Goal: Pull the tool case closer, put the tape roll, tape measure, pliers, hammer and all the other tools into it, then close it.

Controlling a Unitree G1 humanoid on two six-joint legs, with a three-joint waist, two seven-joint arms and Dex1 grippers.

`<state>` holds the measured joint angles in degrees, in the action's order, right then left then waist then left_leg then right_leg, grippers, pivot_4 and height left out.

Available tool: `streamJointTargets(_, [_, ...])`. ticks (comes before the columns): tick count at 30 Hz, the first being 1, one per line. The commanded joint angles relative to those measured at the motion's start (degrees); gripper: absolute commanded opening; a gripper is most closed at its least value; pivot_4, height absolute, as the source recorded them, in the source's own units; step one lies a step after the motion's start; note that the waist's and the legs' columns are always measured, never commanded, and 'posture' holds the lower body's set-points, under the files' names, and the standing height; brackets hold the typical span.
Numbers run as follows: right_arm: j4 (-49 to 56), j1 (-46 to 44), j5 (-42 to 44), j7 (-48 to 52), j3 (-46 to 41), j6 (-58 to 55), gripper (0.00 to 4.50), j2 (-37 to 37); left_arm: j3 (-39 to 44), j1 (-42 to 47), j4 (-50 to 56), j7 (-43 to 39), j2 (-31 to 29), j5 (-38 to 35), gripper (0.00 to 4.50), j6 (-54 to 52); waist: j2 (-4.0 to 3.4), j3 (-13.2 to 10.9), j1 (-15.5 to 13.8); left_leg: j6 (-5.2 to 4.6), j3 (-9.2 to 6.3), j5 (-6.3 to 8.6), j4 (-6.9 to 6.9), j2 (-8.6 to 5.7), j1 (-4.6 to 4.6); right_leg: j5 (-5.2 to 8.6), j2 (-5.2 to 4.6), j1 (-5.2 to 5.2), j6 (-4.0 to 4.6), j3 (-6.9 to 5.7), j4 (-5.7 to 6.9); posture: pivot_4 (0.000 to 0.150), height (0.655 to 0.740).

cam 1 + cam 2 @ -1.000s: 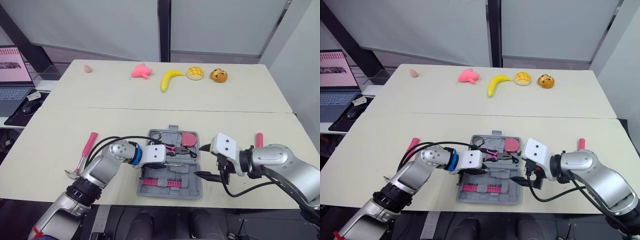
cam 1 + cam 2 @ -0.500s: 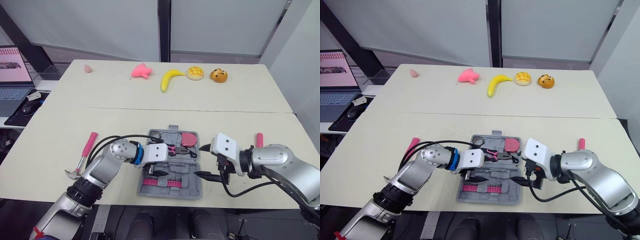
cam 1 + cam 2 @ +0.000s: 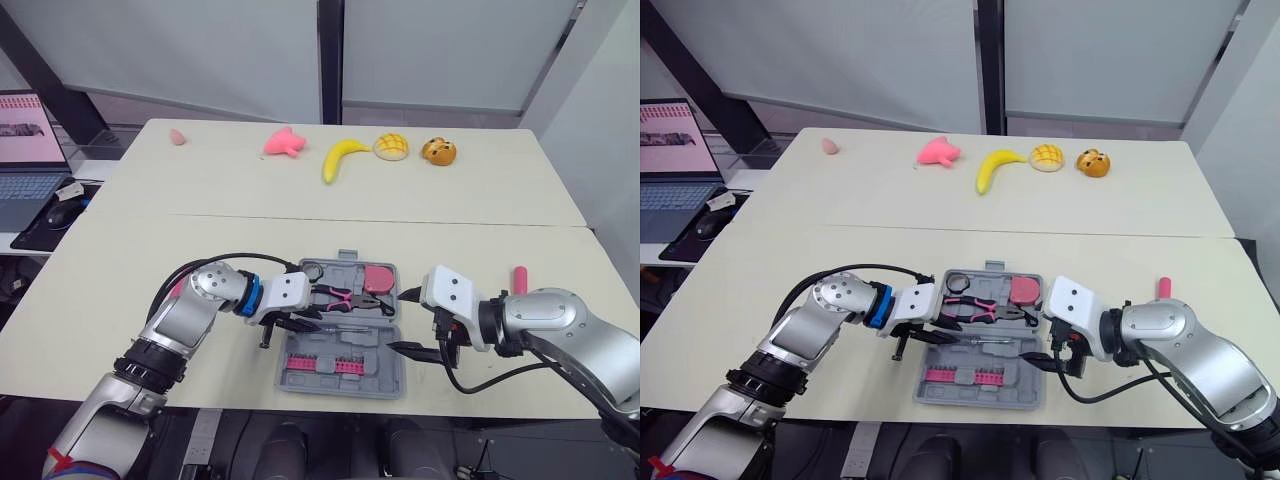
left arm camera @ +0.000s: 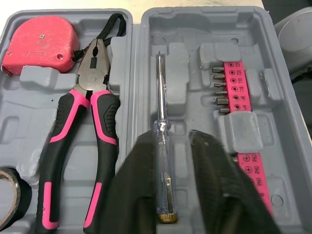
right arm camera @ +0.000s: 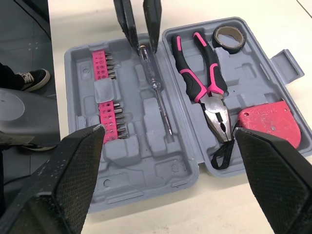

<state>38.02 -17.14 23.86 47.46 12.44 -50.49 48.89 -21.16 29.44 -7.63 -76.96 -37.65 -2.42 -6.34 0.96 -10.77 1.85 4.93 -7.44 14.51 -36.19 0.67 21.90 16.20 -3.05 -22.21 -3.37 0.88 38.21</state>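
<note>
Clear-handled screwdriver (image 4: pixel 163 161) lies between fingers (image 4: pixel 136 195) of left tool (image 4: pixel 173 139).

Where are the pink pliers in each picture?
Left eye view: pliers in the tool case's far half, mid-picture.
Right eye view: pliers in the same far half, mid-picture.
Left wrist view: pliers between tape roll and screwdriver.
Right wrist view: pliers between screwdriver and tape roll.
Shared landmark: the red tape measure by the pliers' nose.

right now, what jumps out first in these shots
The open tool case on the near table, with pink pliers and a pink tape measure in its far half. The left gripper hangs nearly shut over a screwdriver in the near half; the right gripper gapes wide at the case's right side.
</note>
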Motion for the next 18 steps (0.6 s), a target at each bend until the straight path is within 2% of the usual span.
streamJointTargets(1, [1.25,-0.88,0.26,0.1,-0.67,0.78,4.5,-0.08,-1.13,-0.33,-1.11,1.42,1.26,1.64,0.03,1.31,0.0,0.0,0.0,0.0,0.0,0.0,0.0,0.0,0.0,0.0,0.0,0.0,0.0,0.0,0.0,0.15,0.7369])
streamJointTargets(10, [1.41,-0.94,0.34,-0.01,-0.55,0.48,4.5,-0.18,-2.35,-0.04,-8.8,5.38,3.95,6.27,0.03,5.06,0.0,0.01,-0.02,0.0,-0.02,0.0,-0.17,-0.02,-0.03,0.0,0.0,-0.02,0.0,0.0,0.31,0.15,0.7369])
streamJointTargets(18, [1.8,-0.7,0.39,0.13,-0.83,0.44,4.5,0.25,-3.1,0.04,-12.93,6.27,3.72,8.58,0.03,8.58,0.0,0.05,0.04,-0.02,-0.03,-0.01,-0.54,-0.03,-0.17,0.07,0.02,0.06,-0.1,0.05,0.68,0.15,0.7369])
